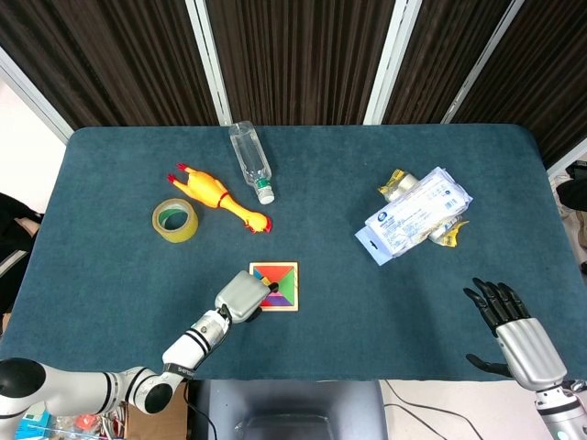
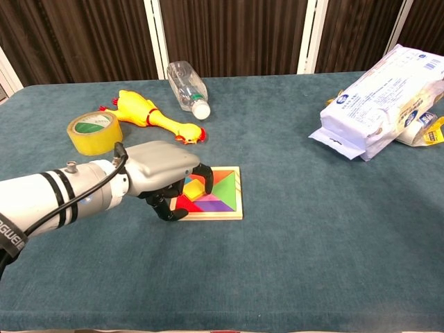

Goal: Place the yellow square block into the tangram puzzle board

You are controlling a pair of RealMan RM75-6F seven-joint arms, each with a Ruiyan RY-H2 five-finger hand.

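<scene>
The wooden tangram board (image 2: 238, 201) lies near the table's front, filled with coloured pieces. The yellow square block (image 2: 192, 188) lies flat in the board's left part. My left hand (image 2: 161, 172) hovers over the board's left edge; one dark fingertip (image 2: 206, 186) curves down beside the block's right side, while the thumb sits by the board's front left corner. In the head view the left hand (image 1: 240, 299) covers the left side of the board (image 1: 294, 286). My right hand (image 1: 514, 335) is at the front right table edge, fingers spread, holding nothing.
A yellow tape roll (image 2: 94, 132), a rubber chicken (image 2: 149, 114) and a clear bottle (image 2: 186, 84) lie behind the board to the left. A white packet (image 2: 378, 97) with snack wrappers sits at the back right.
</scene>
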